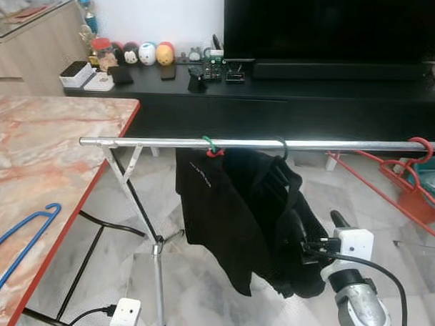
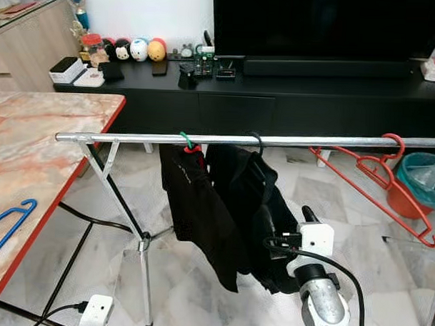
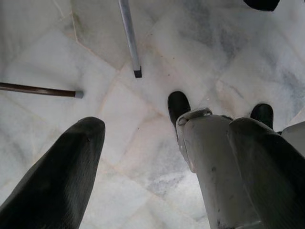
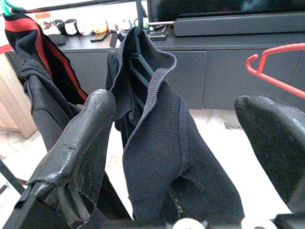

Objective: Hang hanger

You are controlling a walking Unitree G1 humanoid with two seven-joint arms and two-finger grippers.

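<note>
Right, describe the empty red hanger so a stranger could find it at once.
Find the silver clothes rail that runs across in front of the black TV cabinet. Follow it to its right end, past the two dark garments. The red hanger hooks there, bare and tilted downward; the blue hanger lies on the marble table instead.

Home living room: television (image 1: 336, 28), clothes rail (image 1: 261, 144).
</note>
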